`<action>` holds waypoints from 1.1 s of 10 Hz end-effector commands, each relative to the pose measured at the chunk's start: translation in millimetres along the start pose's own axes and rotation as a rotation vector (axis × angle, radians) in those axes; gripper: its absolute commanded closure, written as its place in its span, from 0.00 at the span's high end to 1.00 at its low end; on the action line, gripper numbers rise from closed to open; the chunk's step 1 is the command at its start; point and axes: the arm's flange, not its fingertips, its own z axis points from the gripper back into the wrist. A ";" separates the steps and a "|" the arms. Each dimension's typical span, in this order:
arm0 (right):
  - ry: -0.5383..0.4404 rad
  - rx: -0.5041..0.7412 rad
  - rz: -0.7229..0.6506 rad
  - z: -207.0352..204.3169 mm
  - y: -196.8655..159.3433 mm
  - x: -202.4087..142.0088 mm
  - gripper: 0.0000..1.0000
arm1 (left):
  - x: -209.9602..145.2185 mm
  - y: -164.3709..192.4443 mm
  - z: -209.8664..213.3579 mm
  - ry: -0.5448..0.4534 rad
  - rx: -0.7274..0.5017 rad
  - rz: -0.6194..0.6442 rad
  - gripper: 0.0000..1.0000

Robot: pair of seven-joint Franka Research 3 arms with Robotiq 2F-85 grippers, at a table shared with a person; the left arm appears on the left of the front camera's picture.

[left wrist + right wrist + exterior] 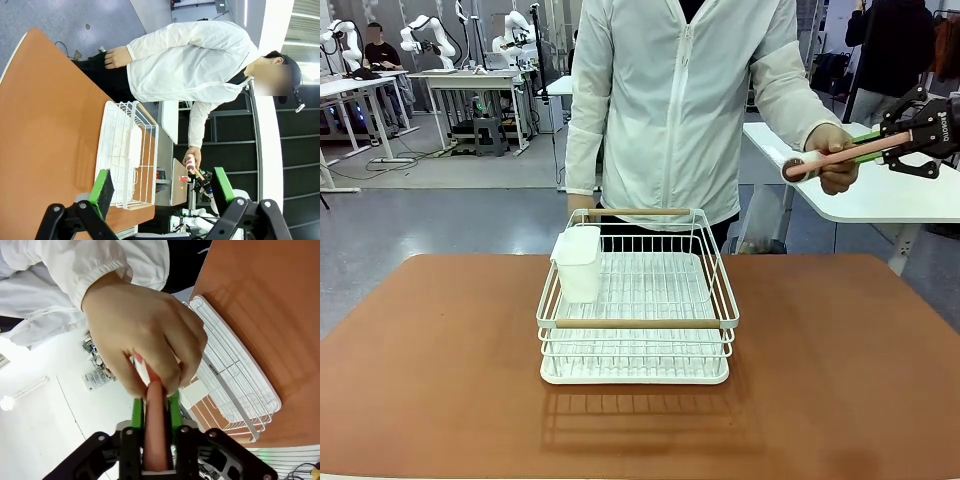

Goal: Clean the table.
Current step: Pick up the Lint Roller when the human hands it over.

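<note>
The reddish-brown table (440,350) spans the front view, with a white wire dish rack (638,300) at its middle. High at the right, beyond the table's far edge, my right gripper (872,147) is shut on the pink handle of a tool (830,158) with a white round head. The person's hand (838,160) grips the same tool. In the right wrist view the pink handle (154,410) lies between the green pads of my right gripper (155,412), and the hand (145,335) wraps its far end. My left gripper (162,187) stands open above the table (40,125), holding nothing.
A white cup-shaped holder (578,262) hangs on the rack's left side. The person in a white jacket (675,100) stands at the far edge. A white-topped table (880,195) stands behind at the right. The rack (125,150) (235,385) shows in both wrist views.
</note>
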 end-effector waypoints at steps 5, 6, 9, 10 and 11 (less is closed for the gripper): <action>-0.040 0.043 0.011 0.2 0.8 8.9 0.03 | 1.8 -2.0 3.0 -0.004 -0.011 -0.002 1.00; -0.002 -0.001 -0.006 0.3 -2.5 3.4 0.03 | 1.8 -2.0 3.0 -0.004 -0.011 -0.002 1.00; -0.002 -0.001 -0.006 0.3 -2.5 3.4 0.03 | 1.8 -2.0 3.0 -0.004 -0.011 -0.002 1.00; -0.002 -0.001 -0.006 0.3 -2.5 3.4 0.03 | 1.8 -2.0 3.0 -0.004 -0.011 -0.002 1.00; -0.002 -0.001 -0.006 0.3 -2.5 3.4 0.03 | 1.8 -2.0 3.0 -0.004 -0.011 -0.002 1.00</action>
